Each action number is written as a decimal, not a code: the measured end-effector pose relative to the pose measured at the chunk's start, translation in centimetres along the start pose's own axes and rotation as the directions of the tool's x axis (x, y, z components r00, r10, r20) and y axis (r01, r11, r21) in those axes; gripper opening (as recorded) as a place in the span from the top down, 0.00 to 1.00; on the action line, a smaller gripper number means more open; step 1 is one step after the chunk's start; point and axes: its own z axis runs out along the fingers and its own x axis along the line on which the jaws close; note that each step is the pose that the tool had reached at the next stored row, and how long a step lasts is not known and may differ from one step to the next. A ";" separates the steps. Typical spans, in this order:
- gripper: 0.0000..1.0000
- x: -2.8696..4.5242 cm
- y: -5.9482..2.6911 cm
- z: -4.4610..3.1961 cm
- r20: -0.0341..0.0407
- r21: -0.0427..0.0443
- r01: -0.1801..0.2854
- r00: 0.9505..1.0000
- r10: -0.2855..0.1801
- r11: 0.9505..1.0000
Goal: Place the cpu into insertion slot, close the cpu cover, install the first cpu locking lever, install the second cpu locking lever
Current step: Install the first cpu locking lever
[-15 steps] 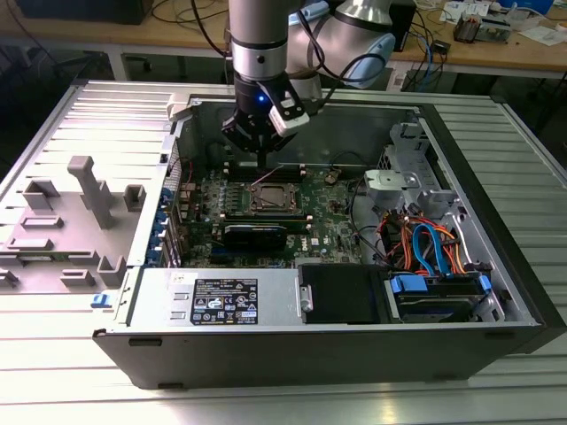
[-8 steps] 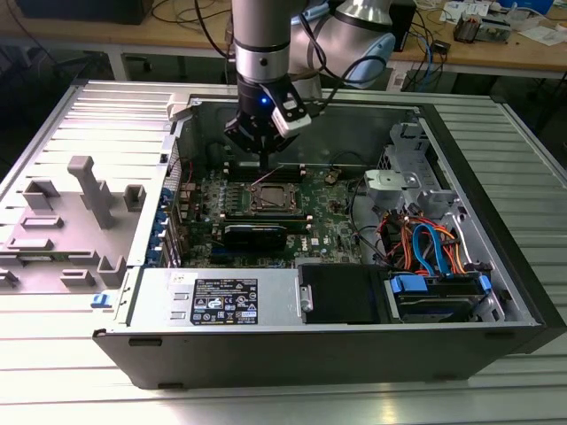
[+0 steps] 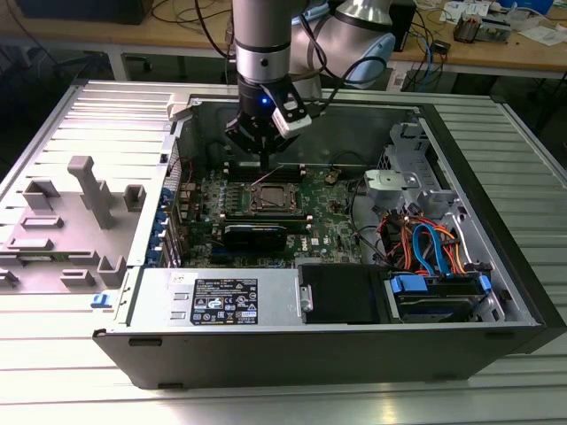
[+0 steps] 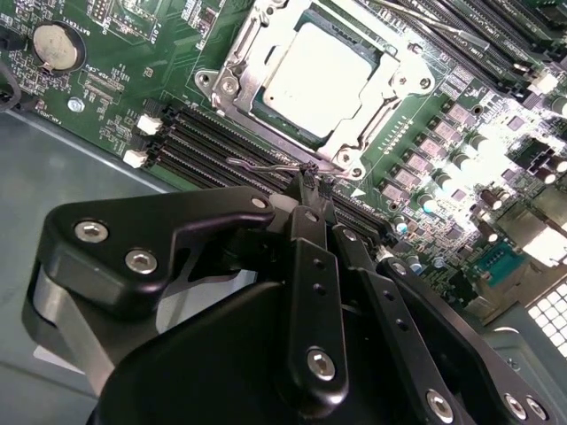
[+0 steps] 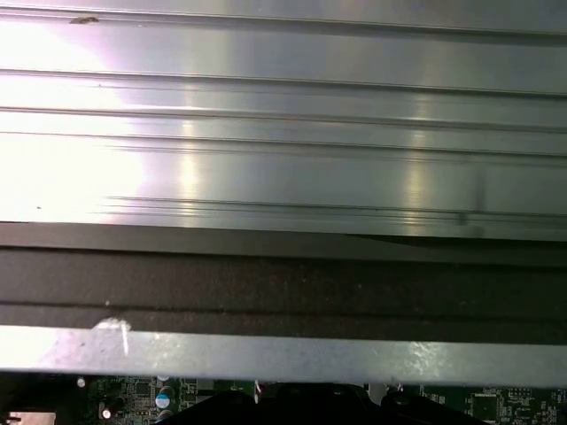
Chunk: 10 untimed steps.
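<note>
The hand [image 4: 314,181] is clenched, its black fingers [image 4: 306,266] drawn together with the tips at a thin wire locking lever [image 4: 266,165]. I cannot tell whether they pinch the lever or only press on it. In the exterior view the hand [image 3: 265,162] hangs upright just beyond the far edge of the insertion slot [image 4: 341,158].

The lever's long axis slants up from a corner of the slot, at an angle to the black memory slots [image 4: 204,142] beside it. The cpu [image 4: 319,75] lies flat in the slot with its dull metal top facing up and its sides square to the slot's rim. The cpu cover [image 4: 248,49] is down around it, so the chip shows through the cut-out.

The green motherboard [image 4: 115,97] lies in an open computer case [image 3: 354,341], which rests on a ribbed aluminium surface [image 3: 71,372]. Grey fixtures [image 3: 89,190] stand on the surface to the exterior view's left. On the far side of the room are wooden benches [image 3: 496,44] with cables on them.
</note>
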 end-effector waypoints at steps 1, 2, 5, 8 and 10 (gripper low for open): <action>0.89 -0.04 0.00 0.01 0.000 0.000 0.000 1.000 0.000 1.000; 0.89 -0.07 0.00 0.02 0.000 0.000 0.000 1.000 0.000 1.000; 0.89 -0.24 -0.01 0.08 0.000 0.000 0.000 1.000 0.000 1.000; 0.89 -0.40 0.03 0.14 0.000 0.001 -0.001 1.000 0.001 1.000; 0.89 -0.46 0.07 0.20 0.000 0.001 -0.001 1.000 0.001 1.000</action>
